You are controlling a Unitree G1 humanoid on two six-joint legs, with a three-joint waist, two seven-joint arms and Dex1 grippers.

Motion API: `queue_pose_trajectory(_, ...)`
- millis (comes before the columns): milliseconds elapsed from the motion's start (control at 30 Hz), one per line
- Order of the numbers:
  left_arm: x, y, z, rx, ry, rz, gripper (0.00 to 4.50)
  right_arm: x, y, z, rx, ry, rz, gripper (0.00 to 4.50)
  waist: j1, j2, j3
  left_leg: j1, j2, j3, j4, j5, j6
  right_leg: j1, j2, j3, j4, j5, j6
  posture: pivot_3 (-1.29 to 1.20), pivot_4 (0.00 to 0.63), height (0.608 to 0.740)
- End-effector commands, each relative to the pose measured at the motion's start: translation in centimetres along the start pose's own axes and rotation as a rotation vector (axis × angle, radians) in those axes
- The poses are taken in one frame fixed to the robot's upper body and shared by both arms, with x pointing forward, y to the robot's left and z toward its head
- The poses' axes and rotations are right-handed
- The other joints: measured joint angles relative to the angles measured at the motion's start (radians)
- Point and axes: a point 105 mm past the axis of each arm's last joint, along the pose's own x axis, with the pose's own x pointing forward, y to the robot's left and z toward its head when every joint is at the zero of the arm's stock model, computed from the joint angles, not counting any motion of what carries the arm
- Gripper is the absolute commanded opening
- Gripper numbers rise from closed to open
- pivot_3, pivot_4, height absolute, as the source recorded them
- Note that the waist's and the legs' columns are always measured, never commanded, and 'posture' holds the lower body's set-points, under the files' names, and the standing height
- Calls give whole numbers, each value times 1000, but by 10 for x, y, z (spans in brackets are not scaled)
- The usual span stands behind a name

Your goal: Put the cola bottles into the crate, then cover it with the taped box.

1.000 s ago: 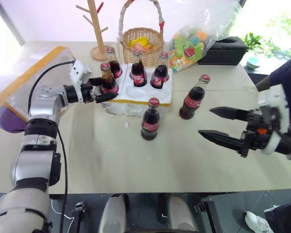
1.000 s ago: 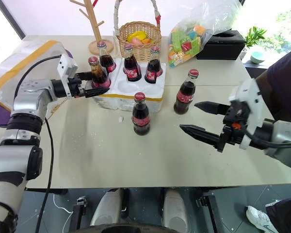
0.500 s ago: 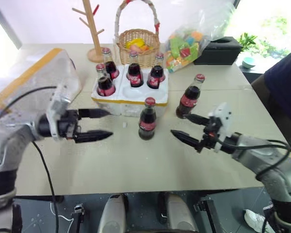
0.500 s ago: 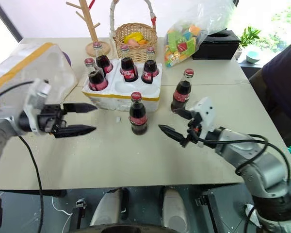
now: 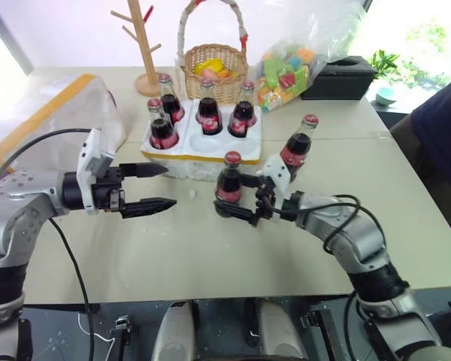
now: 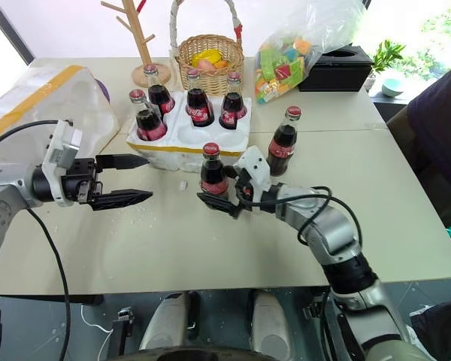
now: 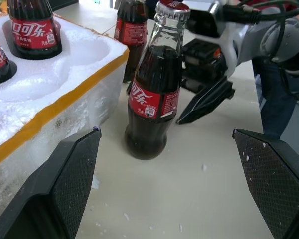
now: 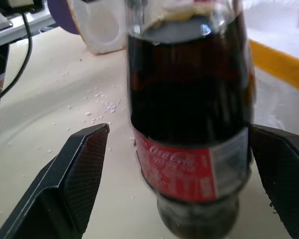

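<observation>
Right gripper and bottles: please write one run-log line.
crate: four bottles in | right gripper: open around nearest bottle | left gripper: open, empty

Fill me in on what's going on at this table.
The robot is loading cola bottles into the crate. Four bottles stand in its wells; two more stand on the table. The right gripper is open, its fingers on either side of the nearer loose bottle, not closed on it. The left gripper hangs open and empty in front of the crate. The taped box sits off to the robot's left, not yet used.
</observation>
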Motion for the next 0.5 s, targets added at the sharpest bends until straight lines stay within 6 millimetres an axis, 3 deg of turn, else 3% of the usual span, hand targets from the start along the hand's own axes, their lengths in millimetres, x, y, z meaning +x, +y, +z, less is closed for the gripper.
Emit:
queue_pose_trajectory(33, -2, -2, 10, 44, -19, 7, 4500, 0, -2, 19, -40, -59, 2, 3924, 3, 0, 0, 0, 0, 0, 0, 0, 0, 0, 0, 0, 0, 0, 0, 0, 150, 740)
queue_pose_trajectory(133, -7, -1, 10, 43, -16, 26, 4500, -15, 8, 51, -31, -151, 74, 2813, 4, 0, 0, -1, 0, 0, 0, 0, 0, -1, 0, 0, 0, 0, 0, 0, 150, 740)
queue_pose_trajectory(233, -13, 0, 11, 44, -15, 50, 4500, -30, 19, 90, -27, -243, 175, 2816, 2, 1, 1, -2, 0, 0, -1, 0, 0, -2, 0, 0, 0, 1, 2, 0, 150, 740)
queue_pose_trajectory(333, -21, 0, 16, 33, -33, 70, 4500, -29, 13, 135, -77, -305, 180, 2816, -16, 5, 3, -2, 0, 2, 0, 0, 0, -5, 0, 1, 3, 1, 2, 0, 150, 740)
queue_pose_trajectory(433, -23, -1, 17, 30, -40, 77, 4500, -10, -7, 168, -96, -345, 101, 2816, -23, 4, 3, 0, 1, 1, -1, 0, 0, -6, 0, 1, 9, 1, 2, 0, 150, 740)
queue_pose_trajectory(500, -23, -2, 17, 30, -43, 77, 4500, 4, -18, 179, -123, -345, 47, 2816, -26, 4, 3, 2, 1, 0, -3, 0, 0, -5, 1, 0, 10, 0, 2, 0, 150, 740)
